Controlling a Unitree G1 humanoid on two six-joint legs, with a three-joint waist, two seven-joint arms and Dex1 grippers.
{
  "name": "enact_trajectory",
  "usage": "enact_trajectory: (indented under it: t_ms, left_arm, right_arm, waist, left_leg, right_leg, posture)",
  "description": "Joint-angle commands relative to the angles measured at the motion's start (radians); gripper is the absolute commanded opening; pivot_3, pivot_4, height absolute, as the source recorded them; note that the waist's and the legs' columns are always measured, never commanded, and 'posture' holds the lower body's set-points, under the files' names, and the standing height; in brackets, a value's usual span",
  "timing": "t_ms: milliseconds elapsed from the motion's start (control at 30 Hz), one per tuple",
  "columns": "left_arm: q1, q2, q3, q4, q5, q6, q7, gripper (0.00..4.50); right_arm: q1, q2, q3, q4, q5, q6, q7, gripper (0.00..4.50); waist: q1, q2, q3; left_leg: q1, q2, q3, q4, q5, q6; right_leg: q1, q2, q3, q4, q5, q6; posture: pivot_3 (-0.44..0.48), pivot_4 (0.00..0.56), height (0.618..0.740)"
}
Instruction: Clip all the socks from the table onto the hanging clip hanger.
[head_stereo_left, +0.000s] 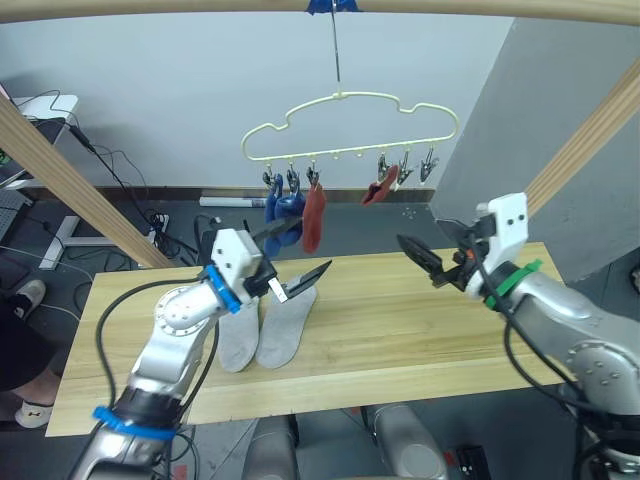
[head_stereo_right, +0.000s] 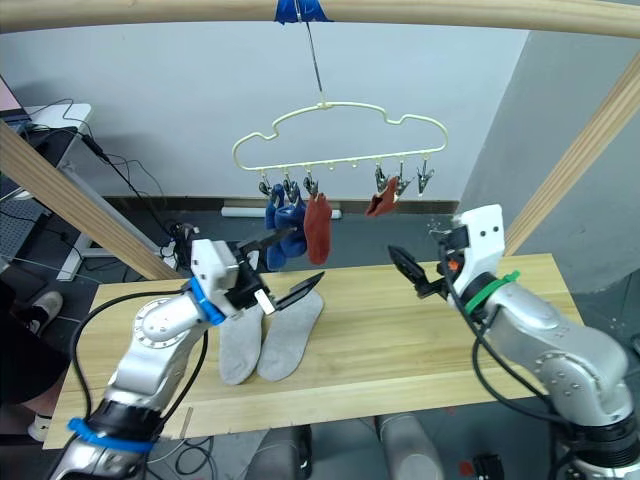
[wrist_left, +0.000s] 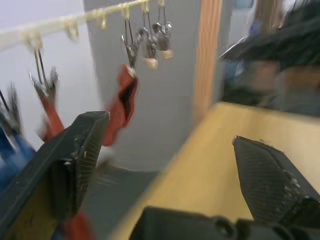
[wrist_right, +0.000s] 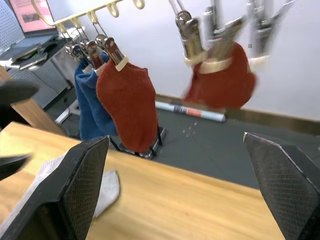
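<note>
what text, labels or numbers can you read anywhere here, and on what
None can be read.
The socks, clip hanger, table and both grippers, left and right, bear no legible writing.
The screen shows content too blurred to read.

Bare planks run from the table's middle to its right edge; two grey socks (side by side) occupy the left-centre, under the hung socks.

Even, soft indoor light without glare; head views sharp, left wrist view smeared by motion blur, right wrist view slightly soft.
</note>
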Motion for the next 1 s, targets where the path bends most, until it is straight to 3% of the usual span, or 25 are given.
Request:
enact_trajectory:
  t_ms: [33,67,233,300,467,1000]
  left_arm:
    - [0.047,0.056,0.079,-0.147,-0.112,0.121,-0.033,4.50]
    - [0.058,0.064,0.094,-0.162,-0.117,0.136,-0.033,4.50]
    - [0.082,0.060,0.142,-0.212,-0.127,0.194,-0.011,4.50]
    - [0.103,0.050,0.153,-0.250,-0.119,0.206,0.011,4.50]
    - [0.122,0.025,0.162,-0.305,-0.104,0.230,0.051,4.50]
    - [0.121,0.002,0.163,-0.343,-0.083,0.260,0.086,4.50]
  right_arm:
    - [-0.017,0.054,0.037,-0.022,-0.165,-0.093,-0.011,4.13]
    - [-0.020,0.072,0.046,-0.014,-0.195,-0.103,-0.012,3.94]
    - [-0.035,0.116,0.085,0.019,-0.353,-0.148,0.010,2.15]
    - [-0.047,0.151,0.100,0.056,-0.426,-0.184,-0.005,2.15]
    - [-0.067,0.218,0.102,0.130,-0.538,-0.231,0.010,0.95]
    - [-0.138,0.362,0.068,0.267,-0.685,-0.294,0.054,0.95]
  waist:
    - [0.005,0.000,0.000]
    - [0.008,0.000,0.000]
    - [0.013,0.000,0.000]
    - [0.012,0.000,0.000]
    - [0.015,0.000,0.000]
    - [0.019,0.000,0.000]
  left_leg:
    - [0.000,0.000,-0.001,0.000,0.000,0.000]
    - [0.000,0.000,-0.001,0.001,0.000,0.000]
    - [0.000,-0.002,0.001,0.002,0.000,0.000]
    - [0.000,-0.002,0.001,0.002,0.000,0.000]
    - [0.000,-0.001,0.000,0.001,0.000,0.000]
    - [0.000,-0.001,0.000,0.001,0.000,0.000]
  right_leg:
    - [0.000,0.000,-0.001,0.000,0.000,0.000]
    - [0.000,0.000,-0.001,0.000,0.000,0.000]
    - [0.002,-0.001,0.001,-0.002,-0.003,-0.006]
    - [0.002,-0.001,0.001,-0.002,-0.003,-0.006]
    - [0.001,-0.001,0.000,-0.001,-0.001,-0.001]
    - [0.001,-0.001,0.000,-0.001,0.000,0.000]
  posture:
    - [-0.130,0.241,0.740]
    - [-0.130,0.241,0.740]
    - [-0.113,0.239,0.740]
    - [-0.101,0.238,0.740]
    - [-0.093,0.237,0.740]
    - [-0.070,0.242,0.740]
